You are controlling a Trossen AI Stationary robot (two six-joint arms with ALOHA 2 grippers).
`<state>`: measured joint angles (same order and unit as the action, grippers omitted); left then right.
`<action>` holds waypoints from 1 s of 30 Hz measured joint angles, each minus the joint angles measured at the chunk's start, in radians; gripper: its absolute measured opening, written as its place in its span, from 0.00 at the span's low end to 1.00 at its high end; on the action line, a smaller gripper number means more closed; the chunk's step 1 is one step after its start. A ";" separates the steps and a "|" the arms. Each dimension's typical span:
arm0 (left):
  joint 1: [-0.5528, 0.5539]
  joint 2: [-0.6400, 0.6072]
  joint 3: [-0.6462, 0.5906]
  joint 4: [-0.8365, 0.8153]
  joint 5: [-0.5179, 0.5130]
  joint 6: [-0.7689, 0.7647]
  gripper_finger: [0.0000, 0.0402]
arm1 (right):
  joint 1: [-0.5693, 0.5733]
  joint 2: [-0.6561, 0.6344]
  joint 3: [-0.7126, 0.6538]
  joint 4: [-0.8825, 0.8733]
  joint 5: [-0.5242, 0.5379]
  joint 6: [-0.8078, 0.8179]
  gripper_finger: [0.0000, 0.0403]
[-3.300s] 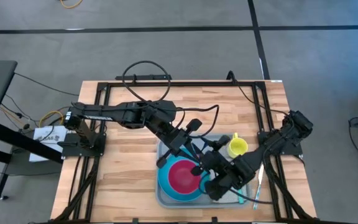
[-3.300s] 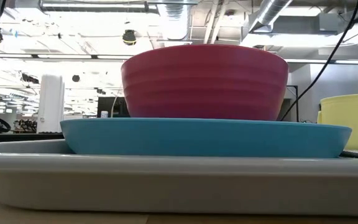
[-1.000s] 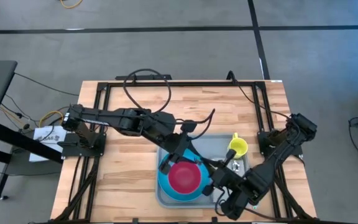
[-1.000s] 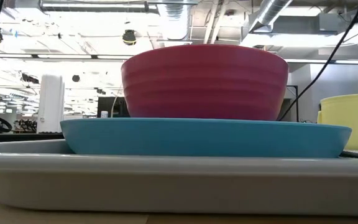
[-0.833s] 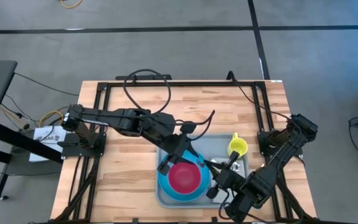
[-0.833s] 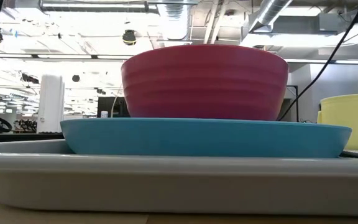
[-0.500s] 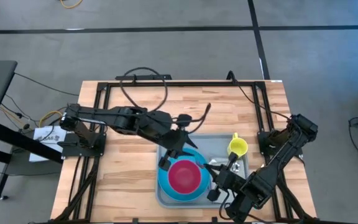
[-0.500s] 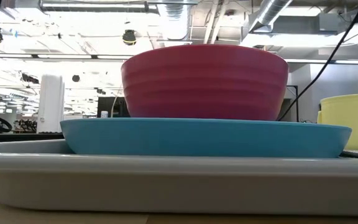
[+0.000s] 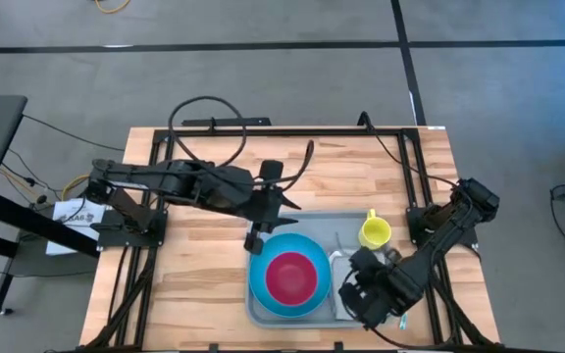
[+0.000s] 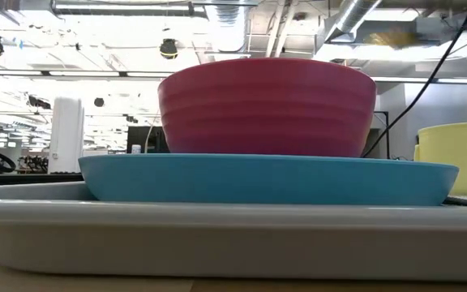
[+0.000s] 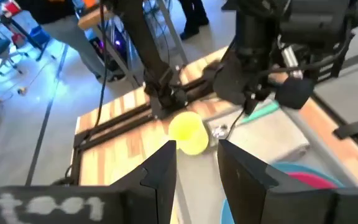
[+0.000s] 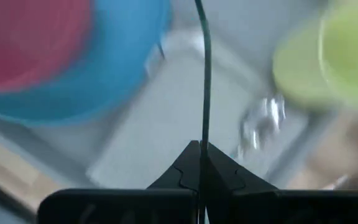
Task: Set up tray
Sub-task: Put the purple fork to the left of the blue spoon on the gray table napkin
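- Counter [image 9: 204, 265]: wooden, carrying everything.
- Tray [image 9: 324, 227]: grey, lying flat toward the counter's near right side.
- Blue plate [image 9: 263, 286] sitting in the tray, red bowl [image 9: 291, 277] resting on it.
- Yellow cup [image 9: 374, 232] standing in the tray's far right corner.
- Left hand [image 9: 254, 241]: hovering just beside the tray's far left corner, fingers parted, holding nothing.
- Right hand [image 9: 353, 286]: hanging over the tray's right part, fingers pressed together, holding a thin utensil.

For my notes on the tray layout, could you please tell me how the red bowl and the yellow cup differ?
The red bowl is wider than the yellow cup. The bowl sits on the blue plate, while the cup stands straight on the tray. The bowl is in the tray's left half, the cup at its far right corner. Both stand upright with their mouths up, and no claw touches either.
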<state>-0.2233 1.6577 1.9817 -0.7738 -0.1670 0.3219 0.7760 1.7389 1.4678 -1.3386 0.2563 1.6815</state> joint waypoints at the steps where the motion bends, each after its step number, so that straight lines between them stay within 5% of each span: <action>1: 0.002 0.000 0.000 -0.011 -0.002 0.000 0.27 | -0.003 0.000 -0.005 0.008 -0.044 0.033 0.00; 10: 0.015 0.001 -0.024 -0.066 -0.003 0.022 0.27 | 0.025 0.068 -0.069 0.081 -0.137 0.357 0.00; 15: 0.016 0.008 -0.025 -0.096 -0.003 0.062 0.27 | 0.032 0.177 -0.067 0.114 -0.280 0.341 0.00; 30: 0.039 0.014 -0.024 -0.084 -0.005 0.078 0.27 | 0.025 0.362 0.099 -0.143 -0.312 0.258 0.00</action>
<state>-0.1840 1.6714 1.9579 -0.8581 -0.1722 0.4000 0.8005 2.1007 1.5664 -1.4816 -0.0556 1.9397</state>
